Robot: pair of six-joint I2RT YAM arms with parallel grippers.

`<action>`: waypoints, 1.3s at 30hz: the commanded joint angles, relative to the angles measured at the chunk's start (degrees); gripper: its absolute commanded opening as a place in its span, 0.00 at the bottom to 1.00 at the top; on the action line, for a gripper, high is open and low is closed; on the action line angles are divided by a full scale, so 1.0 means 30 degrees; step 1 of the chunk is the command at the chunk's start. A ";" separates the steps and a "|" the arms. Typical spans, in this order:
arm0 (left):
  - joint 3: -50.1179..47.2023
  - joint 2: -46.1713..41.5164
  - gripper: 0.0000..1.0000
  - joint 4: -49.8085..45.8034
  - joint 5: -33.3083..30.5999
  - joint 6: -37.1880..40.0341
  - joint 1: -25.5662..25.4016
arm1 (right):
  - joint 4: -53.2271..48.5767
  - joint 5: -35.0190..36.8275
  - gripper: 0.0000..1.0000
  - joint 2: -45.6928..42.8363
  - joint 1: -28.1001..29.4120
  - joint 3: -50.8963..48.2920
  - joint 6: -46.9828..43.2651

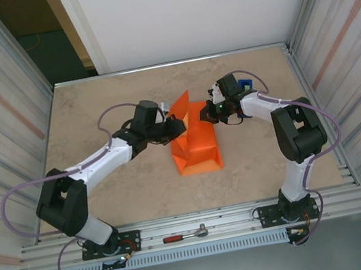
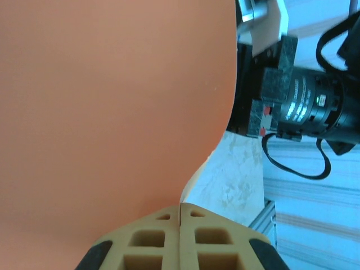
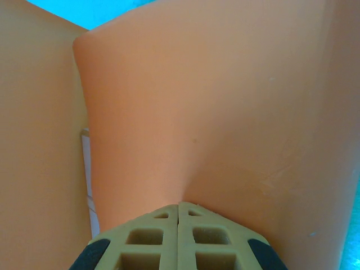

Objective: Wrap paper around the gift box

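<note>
On the table [image 1: 93,111], one orange paper [image 1: 198,151], left pincer [image 1: 179,127] and right pincer [image 1: 207,114] both closed on it.

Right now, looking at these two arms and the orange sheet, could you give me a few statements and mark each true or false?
1. The paper is orange. True.
2. The paper lies flat on the table. False: it is folded up into a bundle, with a flap standing up.
3. The left end effector and the right end effector are wide open. False: both are shut, pinching the paper.
4. A red-handled tool lies on the rail between the arm bases. True.
</note>
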 commanded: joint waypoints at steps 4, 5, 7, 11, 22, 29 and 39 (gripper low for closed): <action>0.1485 0.2980 0.00 0.1929 0.0676 -0.1097 -0.1947 | -0.1157 0.1069 0.00 0.0658 0.0129 -0.0863 -0.0360; 0.1605 0.3494 0.00 0.2197 0.0691 -0.1244 -0.2165 | -0.1114 0.1091 0.00 0.0634 0.0146 -0.0903 -0.0340; 0.1840 0.4419 0.00 0.2748 0.0697 -0.1480 -0.2435 | -0.1143 0.1107 0.00 0.0685 0.0167 -0.0917 -0.0330; 0.1689 0.5060 0.00 0.3695 0.0313 -0.1778 -0.2480 | -0.1138 0.1102 0.00 0.0714 0.0224 -0.0947 -0.0285; 0.0725 0.5672 0.00 0.6275 -0.1201 -0.3815 -0.2651 | -0.0875 0.1170 0.00 0.0714 0.0410 -0.1415 -0.0173; -0.0520 0.6446 0.00 0.6723 -0.1089 -0.4782 -0.2640 | -0.0916 0.1175 0.00 0.0627 0.0480 -0.1344 -0.0118; -0.1650 0.6371 0.00 0.6129 -0.0561 -0.4252 -0.2217 | -0.2627 0.0016 0.17 -0.0452 -0.1319 0.1226 -0.0343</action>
